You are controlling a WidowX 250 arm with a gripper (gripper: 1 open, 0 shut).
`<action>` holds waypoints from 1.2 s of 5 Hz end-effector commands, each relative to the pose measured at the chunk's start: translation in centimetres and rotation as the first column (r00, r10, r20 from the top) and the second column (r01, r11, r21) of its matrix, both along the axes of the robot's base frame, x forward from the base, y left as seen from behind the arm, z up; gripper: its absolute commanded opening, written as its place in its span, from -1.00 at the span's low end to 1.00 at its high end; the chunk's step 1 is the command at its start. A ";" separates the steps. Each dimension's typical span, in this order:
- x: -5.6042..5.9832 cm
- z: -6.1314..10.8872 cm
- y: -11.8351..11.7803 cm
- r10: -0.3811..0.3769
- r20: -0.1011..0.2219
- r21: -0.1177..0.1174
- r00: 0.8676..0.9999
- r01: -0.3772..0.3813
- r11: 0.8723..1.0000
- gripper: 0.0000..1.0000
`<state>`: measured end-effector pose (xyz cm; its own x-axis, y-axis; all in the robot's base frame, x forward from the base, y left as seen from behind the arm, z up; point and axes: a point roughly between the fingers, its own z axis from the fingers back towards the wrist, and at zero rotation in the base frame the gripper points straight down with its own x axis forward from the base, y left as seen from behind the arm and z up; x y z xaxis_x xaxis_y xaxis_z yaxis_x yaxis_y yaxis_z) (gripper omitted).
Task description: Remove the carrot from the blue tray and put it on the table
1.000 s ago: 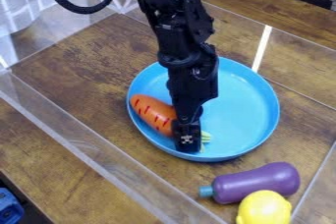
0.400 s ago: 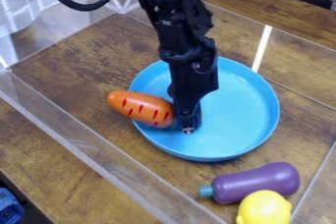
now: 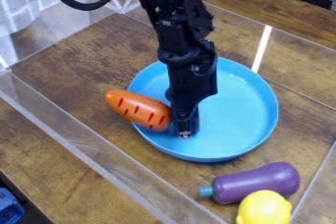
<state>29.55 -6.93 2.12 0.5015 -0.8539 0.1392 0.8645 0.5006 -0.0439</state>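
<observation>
Carrot (image 3: 137,110) shifted left, now straddling blue tray (image 3: 250,110) rim; jaws clenched beside it, grip unclear; open table (image 3: 79,61) beyond.

Glossy wood-grain table (image 3: 79,61), smooth blue plastic tray (image 3: 256,110).

Glossy wood-grain table (image 3: 79,56), clear plastic barrier (image 3: 92,154) along its near edge, white lattice (image 3: 14,12) upper left, glare streak (image 3: 262,46)
</observation>
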 end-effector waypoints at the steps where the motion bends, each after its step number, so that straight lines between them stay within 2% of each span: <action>1: -0.4 0.7 0.2 -0.005 -0.006 0.000 1.000 0.005 1.000 -1.00; 3: -0.3 1.8 0.3 -0.026 -0.001 0.006 1.000 0.026 1.000 -1.00; 6: 0.7 2.6 0.3 -0.060 0.017 0.021 0.998 0.060 0.998 -1.00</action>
